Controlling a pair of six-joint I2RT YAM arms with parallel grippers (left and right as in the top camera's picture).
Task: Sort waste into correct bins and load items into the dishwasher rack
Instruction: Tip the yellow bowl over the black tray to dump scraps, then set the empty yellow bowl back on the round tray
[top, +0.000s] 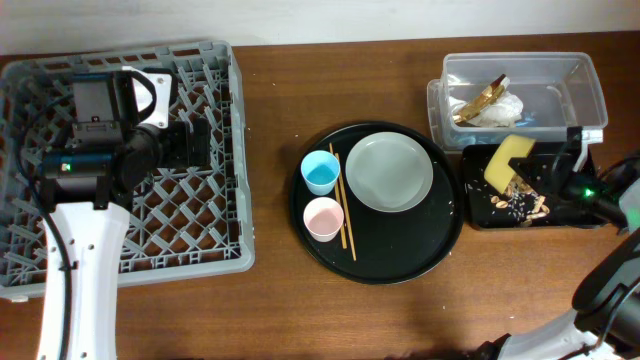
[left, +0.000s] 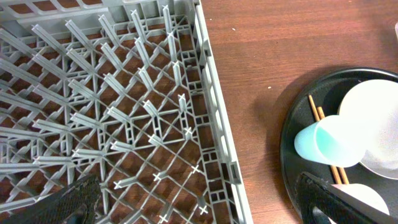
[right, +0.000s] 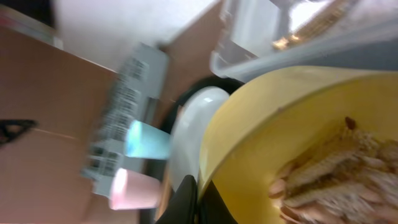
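Yellow bowl (top: 508, 160) tipped over shallow black tray (top: 470, 222), R gripper (top: 535, 168) clamped on its rim.
Scraps (right: 323, 174) inside bowl, more w/ crumbs on the tray floor (top: 520, 205). Clear tub (top: 590, 80) just behind tray holds tissue (top: 502, 112) + wrapper (top: 478, 98). Round black tray (top: 400, 260) mid-table: grey plate (top: 390, 172), blue cup (top: 320, 172), pink cup (top: 323, 218), chopsticks (top: 343, 215) btwn cups and plate. Dishwasher rack (top: 220, 255) far left; L gripper (top: 195, 143) above it, fingers spread wide, nothing held.
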